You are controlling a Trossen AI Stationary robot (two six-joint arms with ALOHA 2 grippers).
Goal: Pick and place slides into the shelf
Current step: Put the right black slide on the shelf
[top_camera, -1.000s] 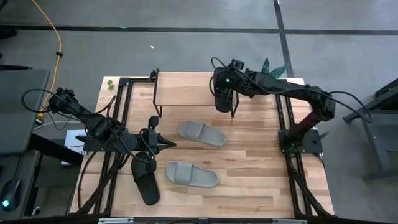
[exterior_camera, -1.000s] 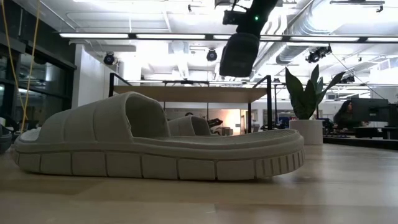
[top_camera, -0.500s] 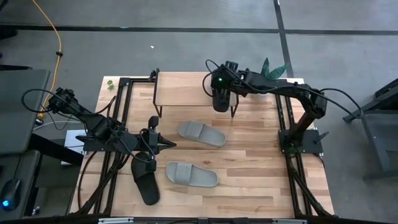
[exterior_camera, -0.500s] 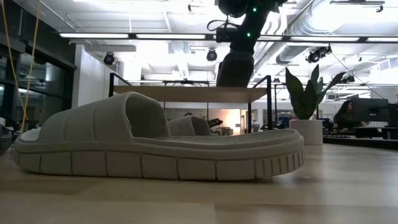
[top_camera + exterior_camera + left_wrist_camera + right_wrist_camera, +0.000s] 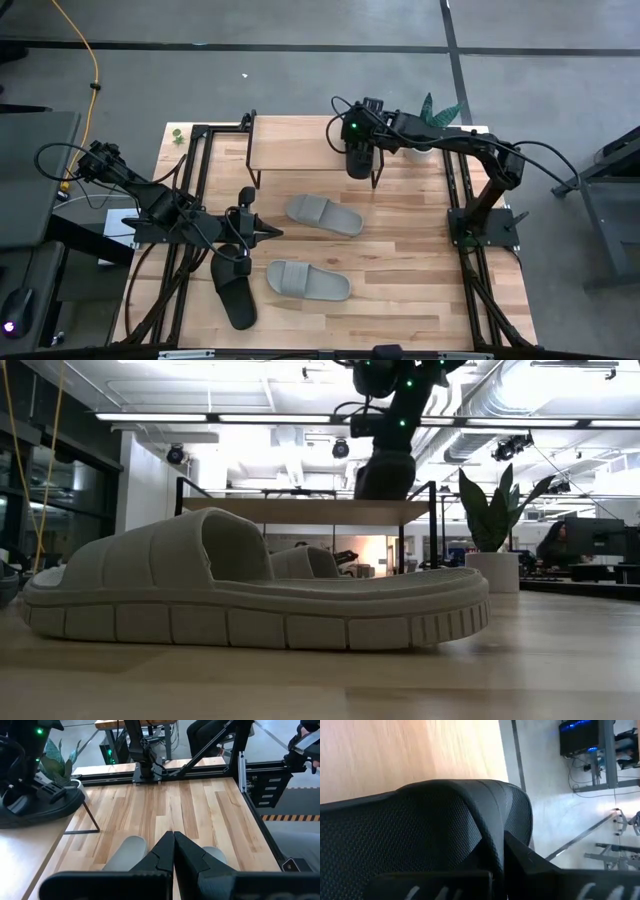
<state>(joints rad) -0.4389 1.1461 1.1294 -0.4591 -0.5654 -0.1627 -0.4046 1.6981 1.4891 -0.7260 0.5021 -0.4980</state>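
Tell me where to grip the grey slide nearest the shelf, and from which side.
Grip the wide strap of the grey slide, coming straight down from above. It lies sole-down and flat on the table, angled, apart from the other grey slide; the arched strap is its only raised part, so one finger can probably slip under the arch from the open toe end. The left gripper is closest.

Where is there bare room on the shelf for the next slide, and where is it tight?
The shelf is bare from its left end to the black slide the right gripper holds at the right end. The table between the two grey slides and the right rail is also free. It is crowded by the left gripper and the second black slide.
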